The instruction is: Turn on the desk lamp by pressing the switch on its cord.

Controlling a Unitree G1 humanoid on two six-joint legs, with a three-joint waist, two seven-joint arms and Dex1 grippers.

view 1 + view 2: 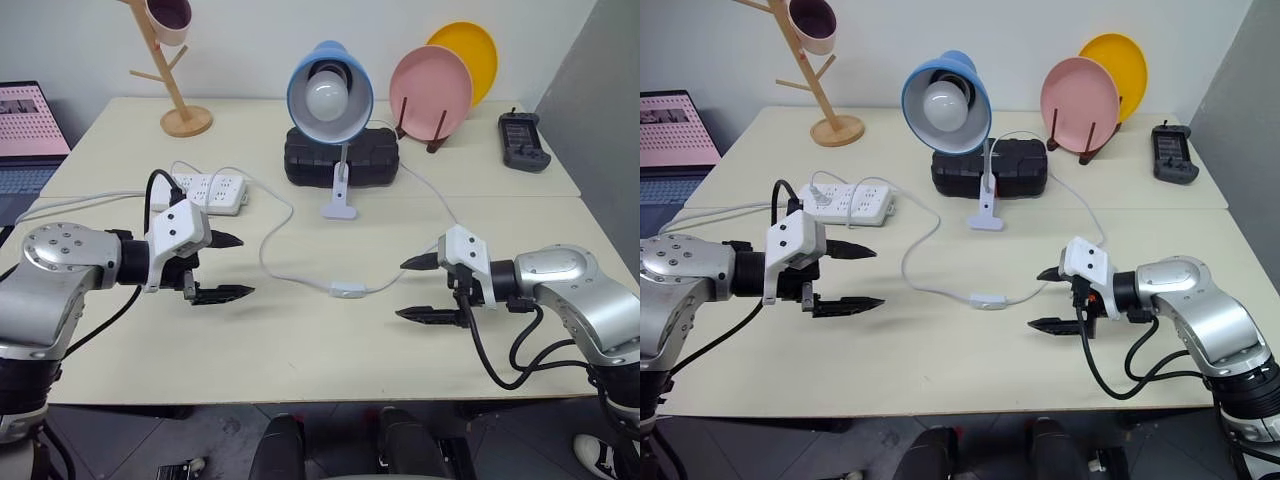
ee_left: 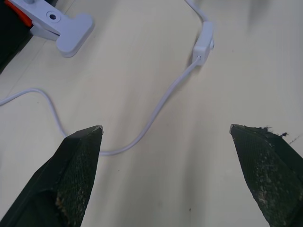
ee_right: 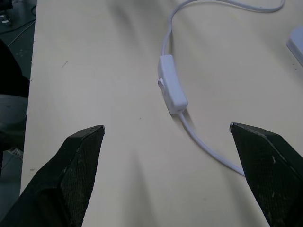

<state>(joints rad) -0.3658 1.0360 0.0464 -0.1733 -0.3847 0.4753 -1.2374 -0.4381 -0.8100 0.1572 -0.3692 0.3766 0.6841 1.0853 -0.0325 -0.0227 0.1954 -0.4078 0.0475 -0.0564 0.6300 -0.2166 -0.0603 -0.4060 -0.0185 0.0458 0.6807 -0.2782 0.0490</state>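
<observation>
The switch (image 1: 347, 291) lies flat on the counter (image 1: 300, 350) along the cord (image 1: 275, 265), between the 2 pincers and touching neither. The left pincer (image 1: 228, 267) and right pincer (image 1: 418, 289) both hover spread, empty, tips facing it.

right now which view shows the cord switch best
The right wrist view: the switch lies large and unblocked between that hand's fingers. The left wrist view shows it small and end-on; both eye views show it tiny on the table between the hands.
</observation>
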